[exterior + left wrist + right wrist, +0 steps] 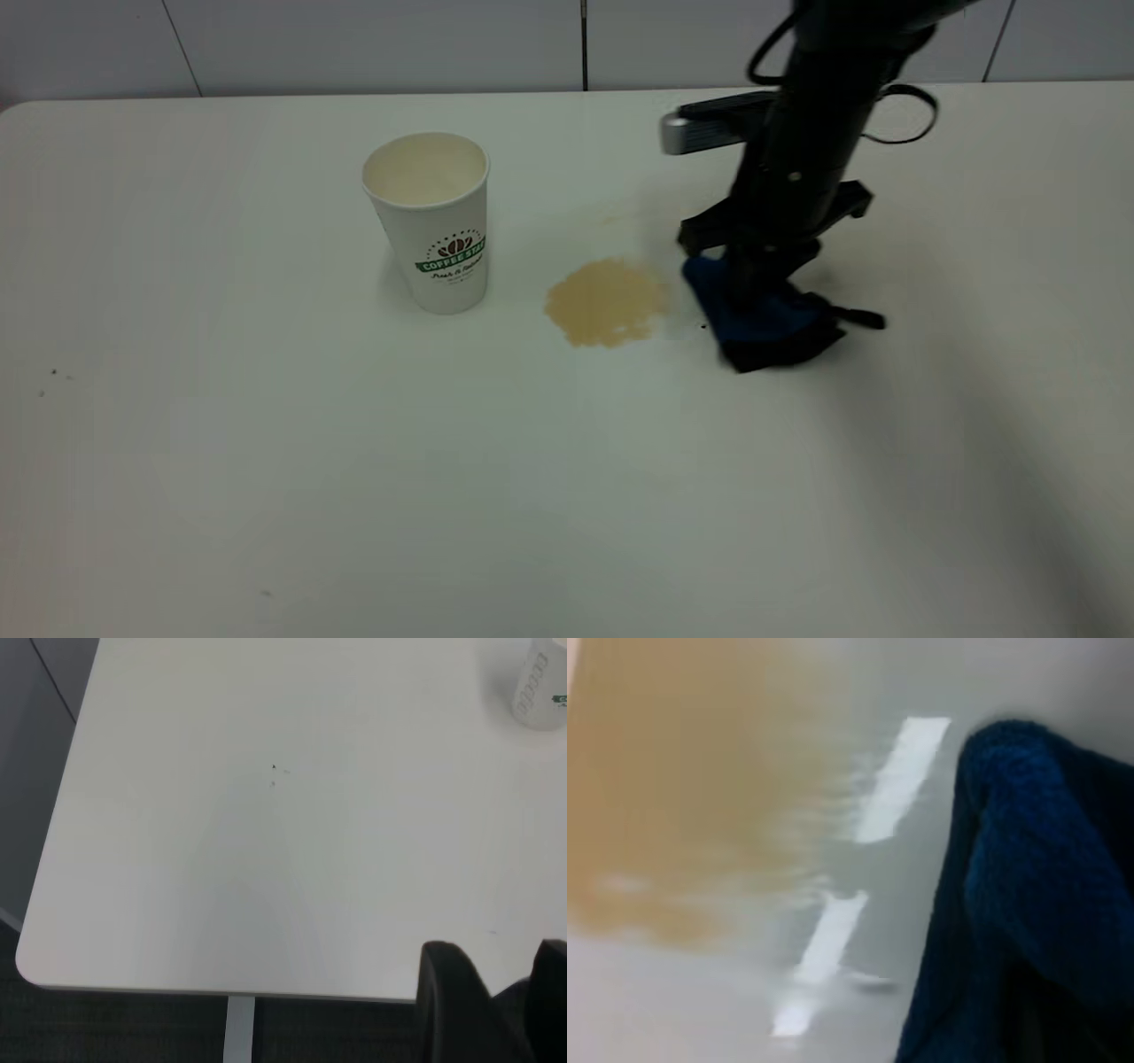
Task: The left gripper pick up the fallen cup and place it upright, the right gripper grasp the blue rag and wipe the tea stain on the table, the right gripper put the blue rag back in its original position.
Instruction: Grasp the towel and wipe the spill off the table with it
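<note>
Right pincer [749, 288], frame right, pinching the rag [762, 323] beside the stain [605, 301] at centre; press flat, sweep fully across. Cup [431, 221] upright, left of centre. Left pincer [509, 1001] spread, parked over the surface [266, 461].

Smooth white table [266, 461] with soft sheen, matt paper cup [434, 221], nubbly woven blue rag [1036, 886]

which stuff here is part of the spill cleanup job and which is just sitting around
Part of the job:
- cup, upright
- tea stain, beside the rag
- blue rag, under the right tool
- table
- left tool, at the table edge

Just lying about:
- tiny dark specks
</note>
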